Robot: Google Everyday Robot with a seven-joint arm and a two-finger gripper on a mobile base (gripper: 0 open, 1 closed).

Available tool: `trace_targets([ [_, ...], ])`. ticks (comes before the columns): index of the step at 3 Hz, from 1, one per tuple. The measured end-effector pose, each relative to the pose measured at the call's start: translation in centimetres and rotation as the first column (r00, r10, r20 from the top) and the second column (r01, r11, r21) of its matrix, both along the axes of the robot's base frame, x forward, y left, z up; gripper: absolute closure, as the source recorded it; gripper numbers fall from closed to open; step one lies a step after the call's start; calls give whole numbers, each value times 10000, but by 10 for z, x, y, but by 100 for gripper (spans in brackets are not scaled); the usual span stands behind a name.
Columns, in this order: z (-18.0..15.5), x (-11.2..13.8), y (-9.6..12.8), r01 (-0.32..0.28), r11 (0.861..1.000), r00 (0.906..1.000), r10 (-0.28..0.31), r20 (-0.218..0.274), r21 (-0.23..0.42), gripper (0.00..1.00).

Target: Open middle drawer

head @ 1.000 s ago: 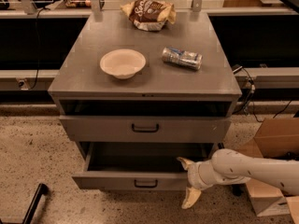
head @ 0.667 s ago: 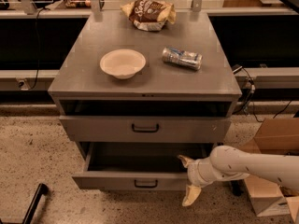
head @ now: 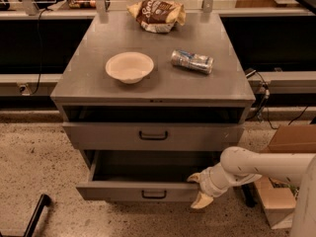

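Observation:
The middle drawer (head: 123,190) is a grey metal drawer with a low front panel and a small dark loop handle (head: 154,194). It stands pulled out from the grey cabinet (head: 89,83), and its inside looks dark and empty. My gripper (head: 198,189), on a white arm coming from the right, is at the right end of the drawer's front panel. Its pale fingers (head: 201,200) are spread, one above the panel's top edge and one below it. The drawer above (head: 153,135) is closed. Anything below the middle drawer is hidden.
On the cabinet top lie a white bowl (head: 129,67), a crushed can (head: 192,61) on its side and a chip bag (head: 157,15). A cardboard box (head: 289,172) stands on the floor at the right. A dark bar (head: 34,216) lies on the speckled floor at the lower left.
My gripper has shifted very slightly left along the drawer front. The drawer stands about as far out as before.

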State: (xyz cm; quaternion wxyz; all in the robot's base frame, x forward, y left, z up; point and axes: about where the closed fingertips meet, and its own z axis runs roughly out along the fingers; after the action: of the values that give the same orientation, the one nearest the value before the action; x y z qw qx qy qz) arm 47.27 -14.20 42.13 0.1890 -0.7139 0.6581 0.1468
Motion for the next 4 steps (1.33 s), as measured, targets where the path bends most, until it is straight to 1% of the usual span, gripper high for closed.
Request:
trace_targets([
  [1, 5, -15, -3, -252, 9996, 9983, 256, -521, 81, 44],
  [2, 13, -33, -2, -564, 9980, 9934, 590, -987, 288, 42],
  [3, 25, -54, 6, -1235, 9895, 9795, 1337, -1509, 750, 41],
  [4, 40, -68, 10, -1671, 9791, 9687, 1850, -1658, 1161, 39],
])
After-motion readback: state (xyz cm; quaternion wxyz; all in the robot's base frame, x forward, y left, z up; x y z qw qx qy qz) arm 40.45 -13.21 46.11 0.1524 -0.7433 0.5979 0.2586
